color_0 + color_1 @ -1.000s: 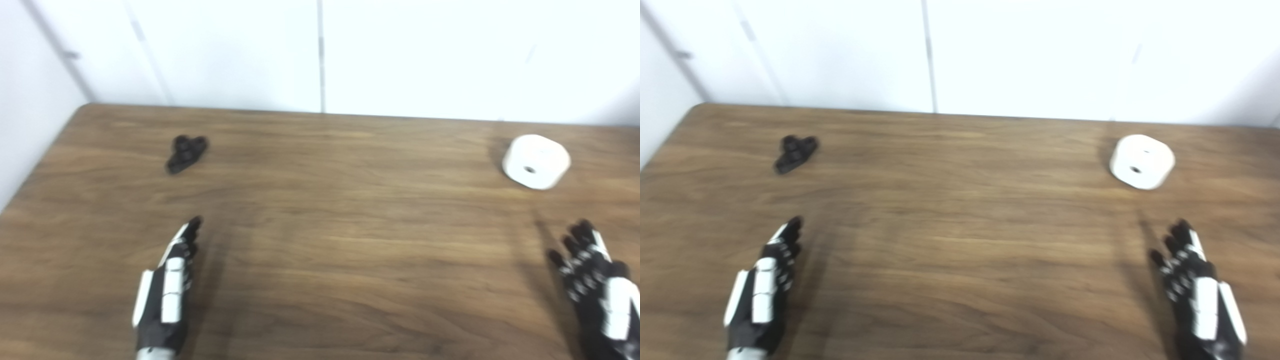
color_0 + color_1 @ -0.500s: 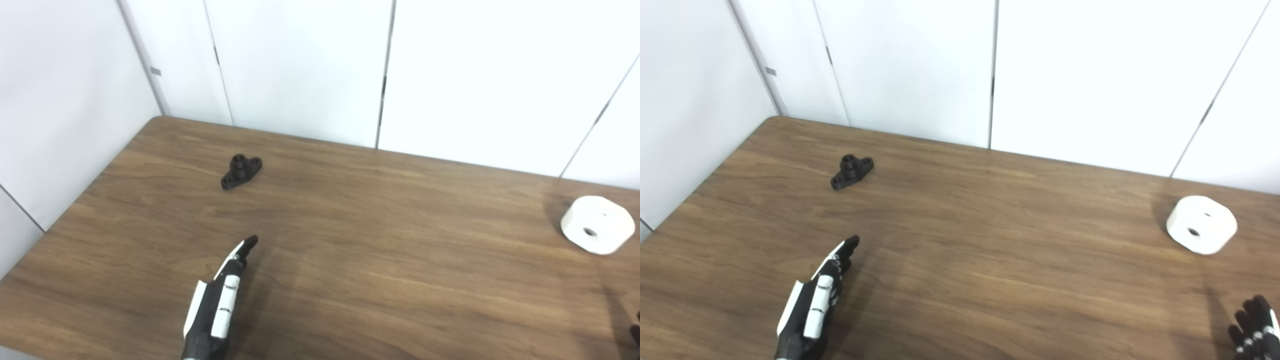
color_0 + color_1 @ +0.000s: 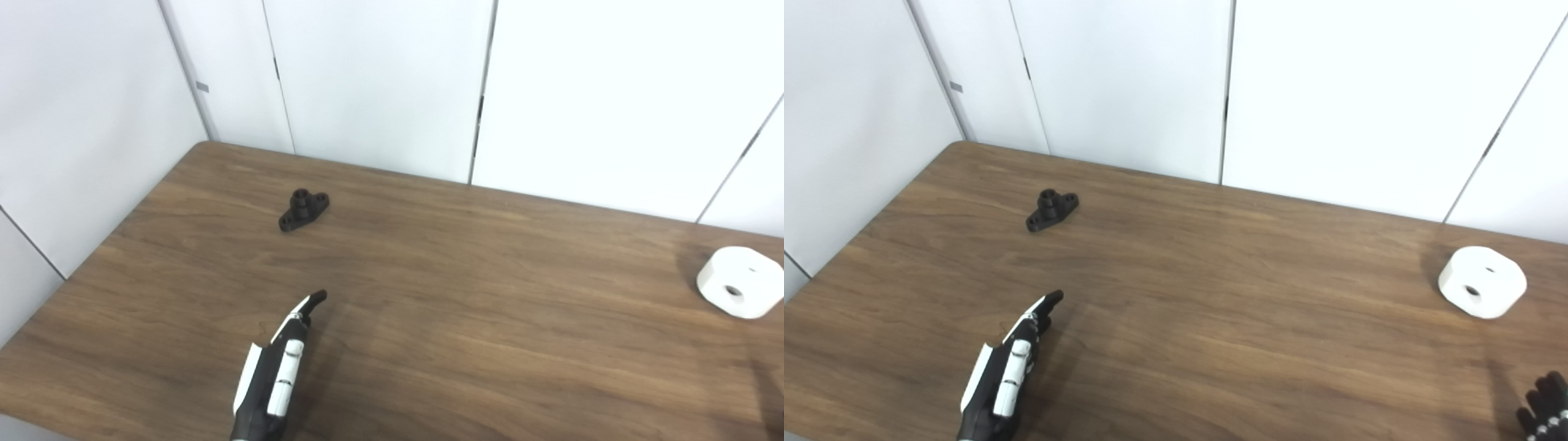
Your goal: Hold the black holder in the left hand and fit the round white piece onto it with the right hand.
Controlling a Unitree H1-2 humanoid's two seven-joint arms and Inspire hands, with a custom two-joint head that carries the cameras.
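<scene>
left robot hand [image 3: 1007, 367] empty, fingers straight | right robot hand [image 3: 1543, 404] unclear (cropped) | black holder [image 3: 1051, 210] untouched

No text, label, brand, number or sign can be read on anything in either view.
</scene>
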